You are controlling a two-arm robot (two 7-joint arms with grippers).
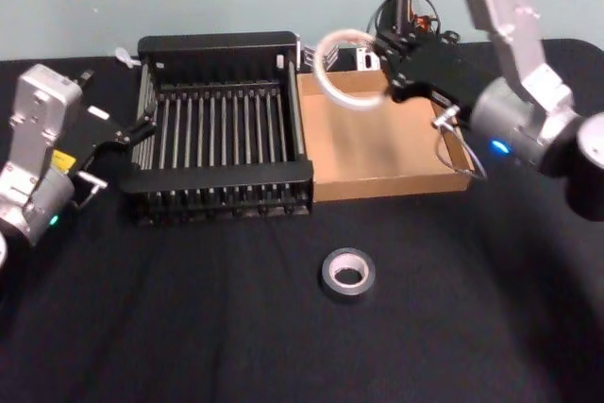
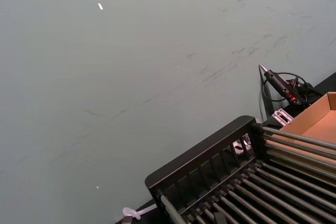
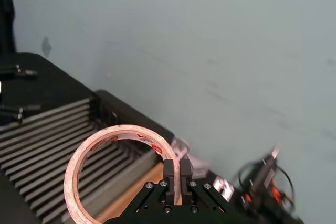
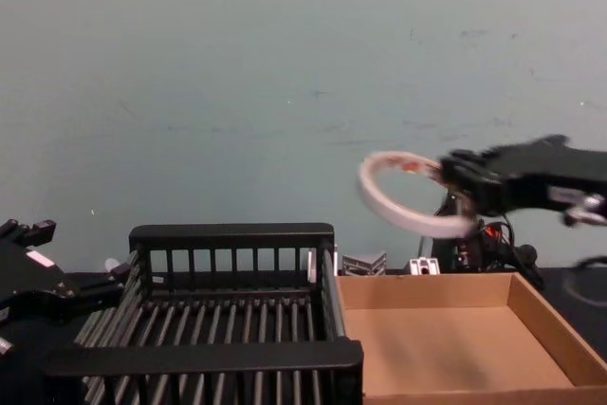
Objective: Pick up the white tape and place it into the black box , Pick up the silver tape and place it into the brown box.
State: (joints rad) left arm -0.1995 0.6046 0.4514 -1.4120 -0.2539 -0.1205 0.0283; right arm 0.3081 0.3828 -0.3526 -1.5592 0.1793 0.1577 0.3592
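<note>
Right gripper [image 1: 385, 71] pinching the white tape [image 1: 347, 71] by its band, carried high above the brown box [image 1: 377, 153], near that box's left wall.

Near to far: silver tape [image 1: 347, 274] lies flat on the black table [image 1: 189, 327], well apart from both boxes and untouched. Next back, black box [image 1: 222, 139] and the brown box sit side by side, walls touching. Left gripper [image 1: 127, 131] is parked at the black box's left wall; it is spread open. Wrist view shows the right fingers [image 3: 168, 171] closed across the ring's thin wall, one inside the hole, one outside. Ring looks light and thin, likely flexes and may swing about the pinch, so keep travel gentle. Silver roll is thicker and stiffer, probably heavier; best taken across its wall through the centre hole.
</note>
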